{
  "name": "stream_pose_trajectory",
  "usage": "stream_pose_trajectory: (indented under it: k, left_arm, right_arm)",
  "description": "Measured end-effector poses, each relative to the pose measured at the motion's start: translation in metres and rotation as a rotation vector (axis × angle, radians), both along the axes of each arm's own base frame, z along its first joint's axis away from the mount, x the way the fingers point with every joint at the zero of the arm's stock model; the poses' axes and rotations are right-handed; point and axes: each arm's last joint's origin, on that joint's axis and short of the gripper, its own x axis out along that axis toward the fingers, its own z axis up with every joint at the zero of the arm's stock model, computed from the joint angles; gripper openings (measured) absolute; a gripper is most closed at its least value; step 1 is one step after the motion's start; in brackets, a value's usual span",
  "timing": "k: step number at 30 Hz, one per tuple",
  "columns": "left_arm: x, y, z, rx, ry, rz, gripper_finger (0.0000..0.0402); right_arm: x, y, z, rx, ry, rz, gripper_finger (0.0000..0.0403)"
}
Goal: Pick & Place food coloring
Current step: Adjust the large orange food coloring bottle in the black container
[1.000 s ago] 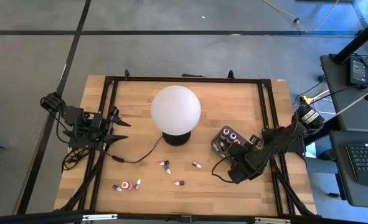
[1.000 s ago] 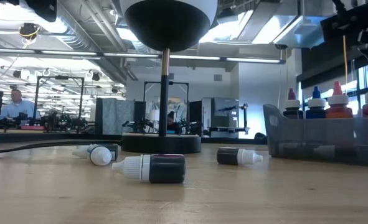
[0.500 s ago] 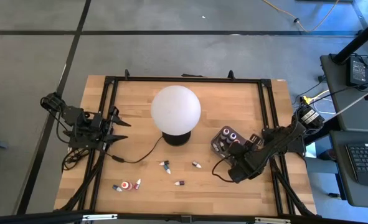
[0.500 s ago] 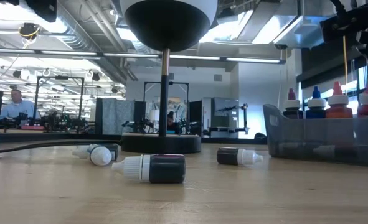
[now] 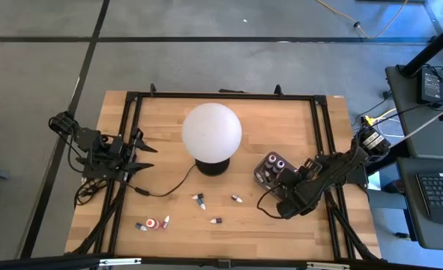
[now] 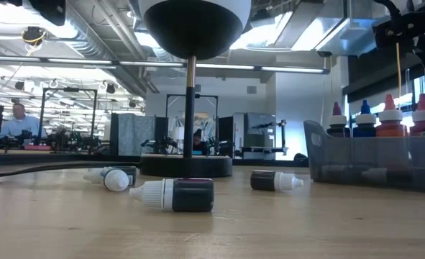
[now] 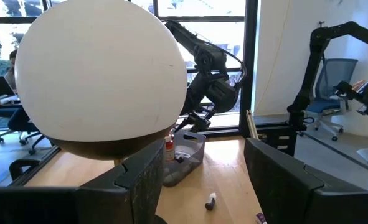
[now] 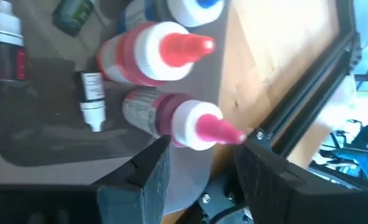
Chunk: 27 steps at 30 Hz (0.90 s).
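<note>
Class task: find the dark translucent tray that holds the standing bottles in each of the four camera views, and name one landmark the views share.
High view: tray, right of the globe lamp.
Low view: tray, far right; lamp's base centre.
Left wrist view: tray, beyond the lamp.
Right wrist view: tray, left and middle; lamp not in it.
Shared landmark: the lamp, in three views.

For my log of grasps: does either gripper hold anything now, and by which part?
Left gripper: nothing. Right gripper is at a pink-tipped bottle in the tray; whether it grips cannot be told.
</note>
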Motion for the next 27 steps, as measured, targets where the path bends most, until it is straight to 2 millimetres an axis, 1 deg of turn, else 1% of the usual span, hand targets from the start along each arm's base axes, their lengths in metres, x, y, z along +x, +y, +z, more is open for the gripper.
stream_pose_trajectory:
  k: [4,10,13,17,19,23,27]
  left_arm:
    - [0.0,0.0,0.0,0.0,0.0,0.0,0.0218]
    - [0.0,0.0,0.0,0.0,0.0,0.0,0.0217]
    - [0.0,0.0,0.0,0.0,0.001,0.0,0.0215]
    - [0.0,0.0,0.0,0.0,0.001,0.0,0.0216]
    - [0.0,0.0,0.0,0.0,0.001,0.0,0.0218]
    - [0.0,0.0,0.0,0.0,0.001,0.0,0.0218]
    - [0.0,0.0,0.0,0.0,0.001,-0.001,0.0215]
  right_arm:
    - [0.003,0.002,0.007,0.006,-0.025,0.001,0.0177]
    - [0.016,0.008,0.028,-0.005,-0.151,0.069,0.0177]
    - [0.025,0.015,0.034,0.051,-0.218,0.118,0.0177]
    - [0.04,0.025,0.03,0.126,-0.318,0.259,0.0177]
    - [0.045,0.026,0.025,0.151,-0.342,0.302,0.0177]
    - [0.047,0.019,0.014,0.161,-0.336,0.274,0.0177]
    - [0.046,0.008,-0.002,0.197,-0.3,0.198,0.0177]
